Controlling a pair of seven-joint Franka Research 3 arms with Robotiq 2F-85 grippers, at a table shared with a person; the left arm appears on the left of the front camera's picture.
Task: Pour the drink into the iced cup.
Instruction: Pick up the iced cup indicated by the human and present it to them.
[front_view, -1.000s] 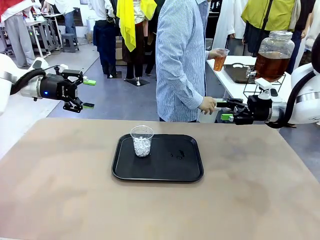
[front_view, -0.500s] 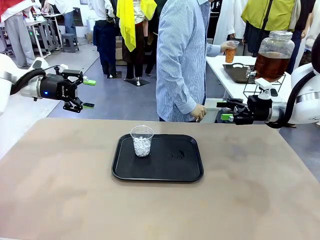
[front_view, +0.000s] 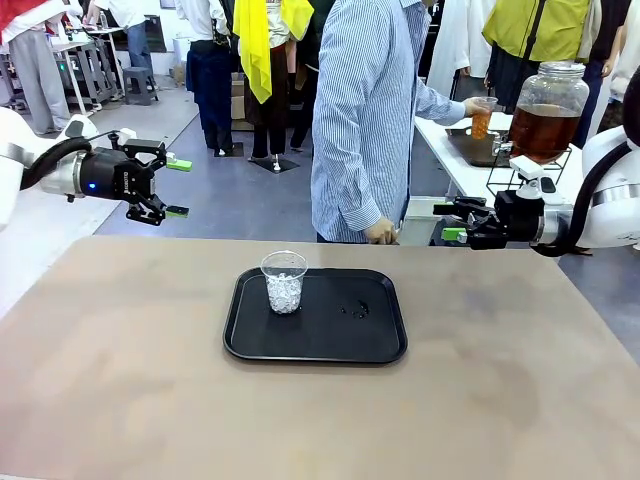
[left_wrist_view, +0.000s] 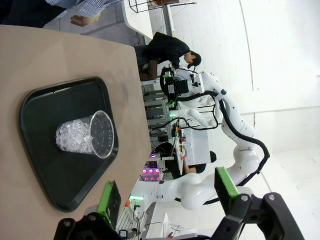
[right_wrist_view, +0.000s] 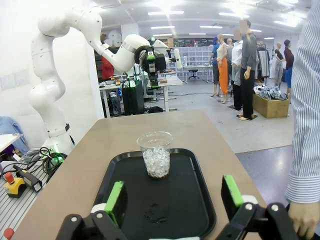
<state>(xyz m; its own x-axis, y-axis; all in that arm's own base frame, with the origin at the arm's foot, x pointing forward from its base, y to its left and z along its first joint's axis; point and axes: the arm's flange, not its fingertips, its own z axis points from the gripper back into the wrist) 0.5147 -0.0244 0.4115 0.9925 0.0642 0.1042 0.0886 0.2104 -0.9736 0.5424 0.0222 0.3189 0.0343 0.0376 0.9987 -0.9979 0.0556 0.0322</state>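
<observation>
Well apart: drink (front_view: 480, 124), right pincer (front_view: 442, 222).

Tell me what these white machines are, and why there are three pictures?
They are two robot arms. Each ends in a grabbing tool: the left tool and the right tool are both open and hold nothing. One picture looks across the table from between the arms; the other two come from cameras on the arms' wrists. On the table lies a black tray with a cup of ice. Behind, a person holds a cup of brown drink.
</observation>
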